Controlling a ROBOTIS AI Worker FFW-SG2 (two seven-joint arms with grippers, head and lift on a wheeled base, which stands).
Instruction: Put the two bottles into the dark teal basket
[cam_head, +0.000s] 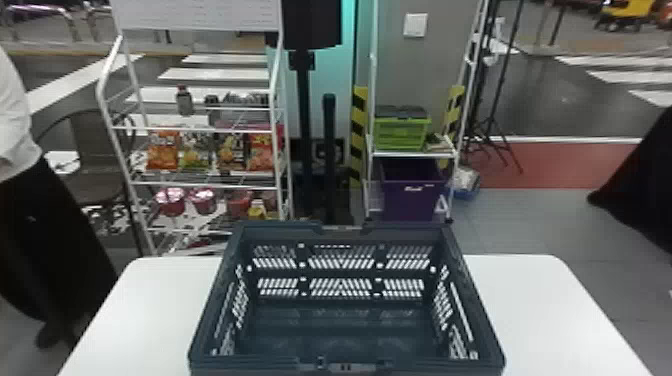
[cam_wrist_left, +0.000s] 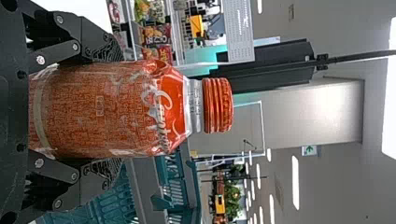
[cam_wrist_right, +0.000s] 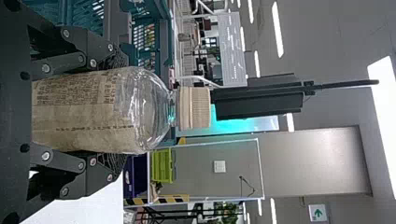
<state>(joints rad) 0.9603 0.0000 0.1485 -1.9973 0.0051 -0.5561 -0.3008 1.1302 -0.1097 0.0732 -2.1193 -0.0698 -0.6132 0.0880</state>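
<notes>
1. Left gripper (cam_wrist_left: 108, 112): clenched on an orange-red bottle with a ribbed orange-red cap (cam_wrist_left: 135, 109), held upright, cap up.
2. Right gripper (cam_wrist_right: 116, 111): clenched on a clear plastic bottle with a beige label and beige cap (cam_wrist_right: 93, 112), also upright, cap up.
3. Dark teal slotted plastic basket (cam_head: 280, 234): on the white table (cam_head: 150, 310), lower centre of the head view, and beyond both bottles in the wrist views. Their exact clearance from its rim is hard to judge.
4. White metal rack with snack packets (cam_head: 200, 129): upper left of the head view.
</notes>
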